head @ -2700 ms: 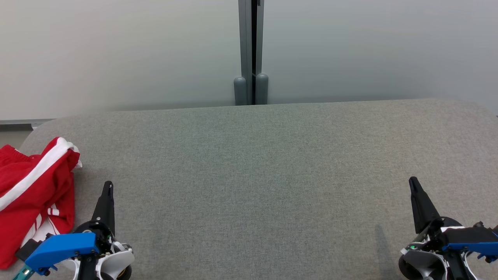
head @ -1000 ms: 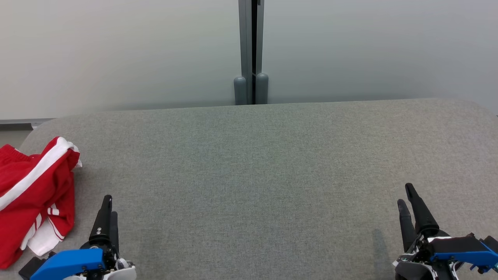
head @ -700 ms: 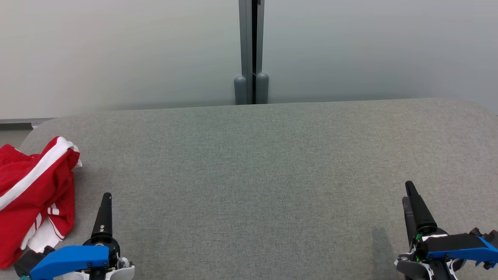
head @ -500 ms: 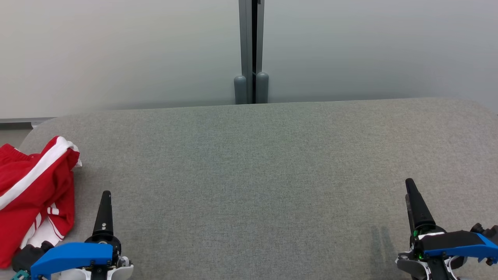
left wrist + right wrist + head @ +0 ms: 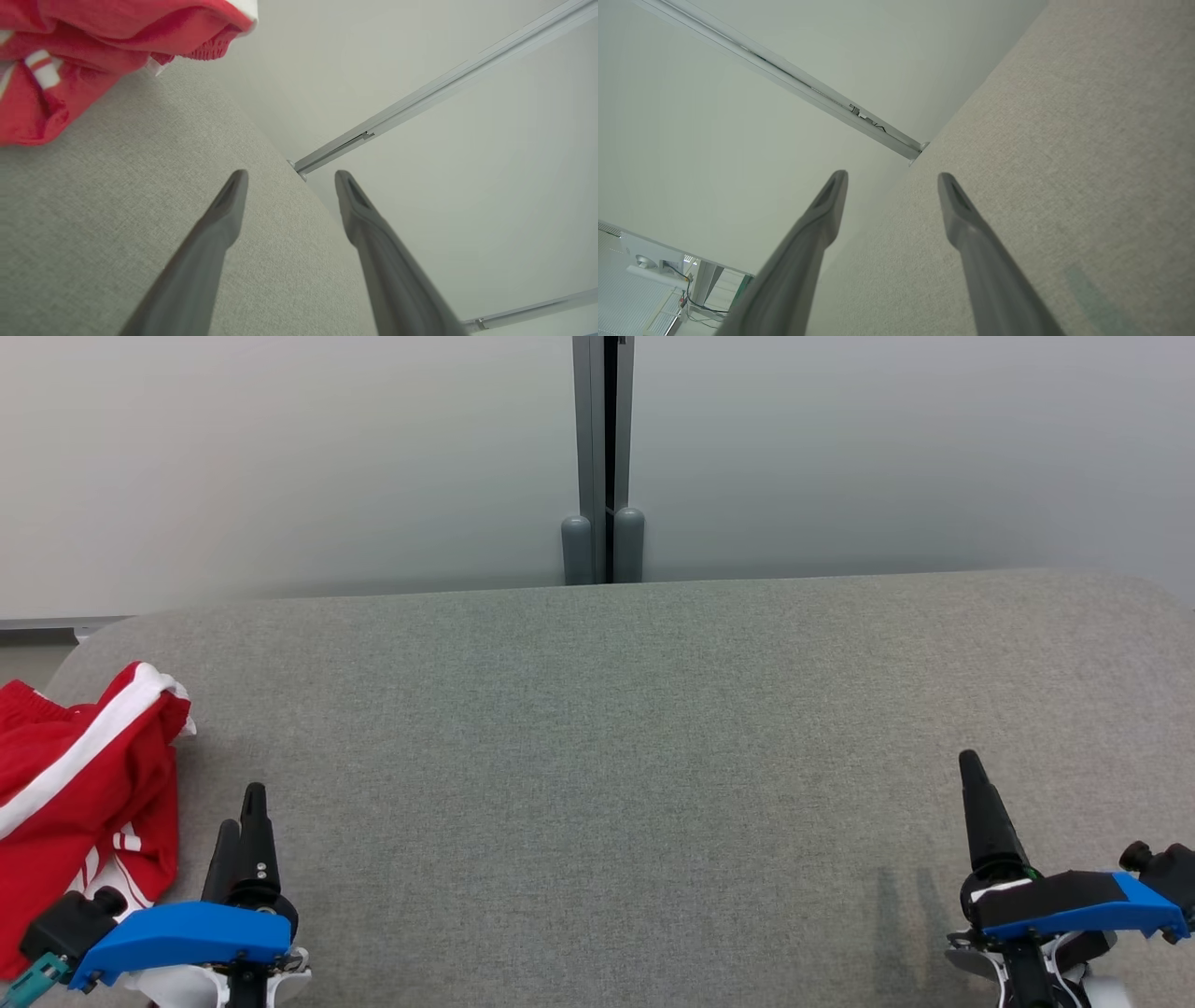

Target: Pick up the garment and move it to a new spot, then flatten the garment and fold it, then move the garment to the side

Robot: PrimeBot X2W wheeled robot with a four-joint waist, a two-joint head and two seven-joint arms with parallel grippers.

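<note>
Both sets of fingers [image 5: 219,224] stand spread, holding nothing. Left gripper [image 5: 290,175] hovers just beside the red garment [image 5: 84,784], crumpled at the table's [image 5: 607,756] left edge; right gripper [image 5: 889,175] hovers well apart.

A grey woven-fabric worktop [image 5: 616,728] meets pale frosted wall panels [image 5: 280,457]; a vertical grey metal post [image 5: 602,429] divides them, two rounded grey caps [image 5: 576,551] at its foot.

Grey padded table [image 5: 653,709], pale wall [image 5: 280,457]
</note>
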